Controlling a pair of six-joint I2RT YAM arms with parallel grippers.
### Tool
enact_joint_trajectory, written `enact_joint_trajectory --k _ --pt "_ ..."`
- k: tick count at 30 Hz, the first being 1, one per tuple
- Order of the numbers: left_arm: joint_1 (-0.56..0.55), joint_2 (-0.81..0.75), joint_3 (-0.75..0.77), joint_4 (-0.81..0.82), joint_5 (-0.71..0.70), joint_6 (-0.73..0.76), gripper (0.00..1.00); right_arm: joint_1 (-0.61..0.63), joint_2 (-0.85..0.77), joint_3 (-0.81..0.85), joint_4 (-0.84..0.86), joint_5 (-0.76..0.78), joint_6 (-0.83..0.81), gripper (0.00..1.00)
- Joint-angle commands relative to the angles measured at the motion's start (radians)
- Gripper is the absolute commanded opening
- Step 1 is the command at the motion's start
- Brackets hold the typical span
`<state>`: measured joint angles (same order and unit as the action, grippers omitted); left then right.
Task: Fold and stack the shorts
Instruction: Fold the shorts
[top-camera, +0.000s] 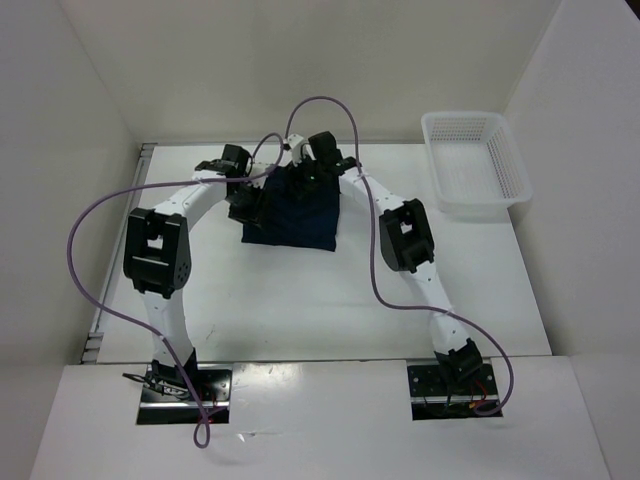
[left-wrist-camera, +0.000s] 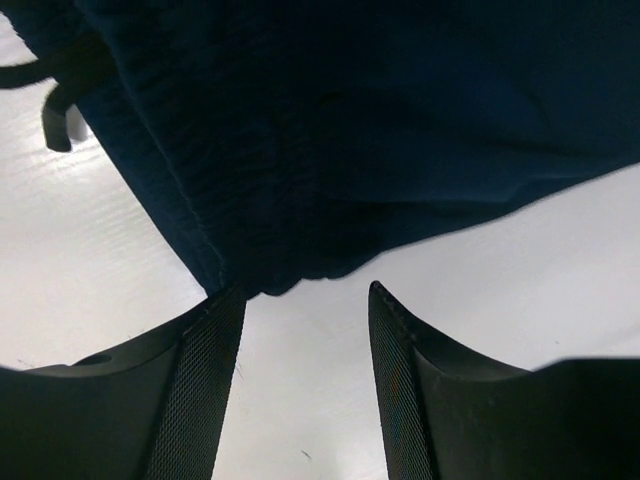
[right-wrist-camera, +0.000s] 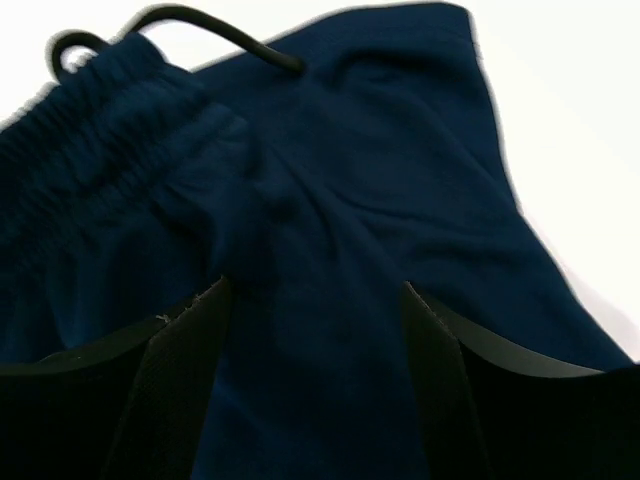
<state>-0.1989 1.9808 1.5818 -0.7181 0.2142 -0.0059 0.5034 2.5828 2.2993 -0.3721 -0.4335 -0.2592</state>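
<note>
Navy shorts (top-camera: 295, 225), seemingly folded, lie by parted left gripper (left-wrist-camera: 305, 290) and right gripper (right-wrist-camera: 315, 285).

**White booth, white table**

Table (top-camera: 300, 300) has a plain white top. White panels close it in on 3 sides: back wall (top-camera: 300, 60), left wall (top-camera: 50, 150) & right wall (top-camera: 590, 150), all bare. A thin metal strip (top-camera: 100, 310) runs along the table's left edge. A white board (top-camera: 320, 430) spans the front. Light is bright & even, shadows soft; wrist views show mild glare on the tabletop
</note>
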Motion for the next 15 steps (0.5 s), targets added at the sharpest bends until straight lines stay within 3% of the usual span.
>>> enact_joint_trajectory --k 1,3,9,11,15 --pt "0.018 0.036 -0.009 0.048 0.001 0.006 0.6 0.043 -0.003 0.097 0.021 -0.056 0.037 0.73" --pt "0.018 0.056 -0.019 0.057 0.001 0.006 0.59 0.052 0.01 0.107 0.021 -0.079 0.047 0.73" --pt "0.018 0.095 -0.019 0.066 0.001 0.006 0.29 0.063 0.04 0.086 0.021 -0.03 0.09 0.6" --pt "0.018 0.095 -0.019 0.066 0.01 0.006 0.12 0.072 0.04 0.071 0.03 -0.005 0.1 0.46" --pt "0.027 0.07 -0.028 0.066 -0.002 0.006 0.01 0.081 0.051 0.058 0.041 0.073 0.126 0.23"
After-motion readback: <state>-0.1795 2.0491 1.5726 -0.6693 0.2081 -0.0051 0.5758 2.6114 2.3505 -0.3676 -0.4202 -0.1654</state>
